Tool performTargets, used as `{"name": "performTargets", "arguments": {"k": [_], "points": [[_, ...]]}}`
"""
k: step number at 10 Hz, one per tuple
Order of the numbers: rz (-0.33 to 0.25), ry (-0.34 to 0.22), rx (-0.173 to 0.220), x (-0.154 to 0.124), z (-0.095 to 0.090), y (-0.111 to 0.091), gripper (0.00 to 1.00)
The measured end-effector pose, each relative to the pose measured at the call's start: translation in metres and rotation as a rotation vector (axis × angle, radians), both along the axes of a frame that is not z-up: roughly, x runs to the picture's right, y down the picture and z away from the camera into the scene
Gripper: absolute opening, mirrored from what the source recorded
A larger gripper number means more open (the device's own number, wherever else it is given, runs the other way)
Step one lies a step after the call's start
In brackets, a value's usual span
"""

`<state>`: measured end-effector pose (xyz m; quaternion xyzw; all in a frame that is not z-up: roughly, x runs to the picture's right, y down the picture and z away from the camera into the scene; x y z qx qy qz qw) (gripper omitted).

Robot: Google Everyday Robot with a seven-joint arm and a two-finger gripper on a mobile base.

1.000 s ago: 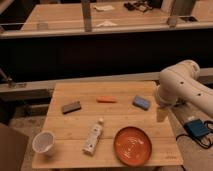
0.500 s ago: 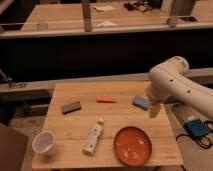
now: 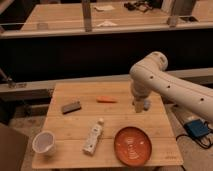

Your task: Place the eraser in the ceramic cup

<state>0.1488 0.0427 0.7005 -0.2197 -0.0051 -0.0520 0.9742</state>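
Whether the gripper [image 3: 139, 106] was spread or pressed together could not be told. It was held high over the right part of the wooden table [image 3: 107, 87], pointing down, with nothing seen in its grasp. The white arm [image 3: 165, 82] was bent above it and ran off toward 4 o'clock, out of view.

Half a second earlier the gripper had been further right, beside the table's right edge; it had since been carried leftward and inward. The blue block, plainly shown before, was now covered by the gripper and could not be made out.

From the gripper, a thin orange stick [image 3: 106, 99] was seen near, at about 10 o'clock. The eraser [image 3: 71, 107] was found at 9 o'clock, well apart, lying flat on the left part of the table; its place was unchanged. A white bottle [image 3: 93, 137] was laid on its side at 8 o'clock, and an orange ridged plate [image 3: 133, 145] was set at 6 o'clock, near the front edge.

The ceramic cup [image 3: 43, 142] was stood upright at the front left corner, furthest from the gripper, at 8 o'clock, also unmoved. A blue box [image 3: 197, 129] with cables was seen on the floor at 4 o'clock.
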Motion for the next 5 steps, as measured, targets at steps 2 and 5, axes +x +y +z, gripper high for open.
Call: {"name": "performTargets", "arguments": {"k": [2,5], "points": [[-0.028,-0.023,0.009,-0.027,0.002,-0.004,0.8],[-0.057,-0.048,0.026,-0.045,0.006,-0.009,0.8]]}}
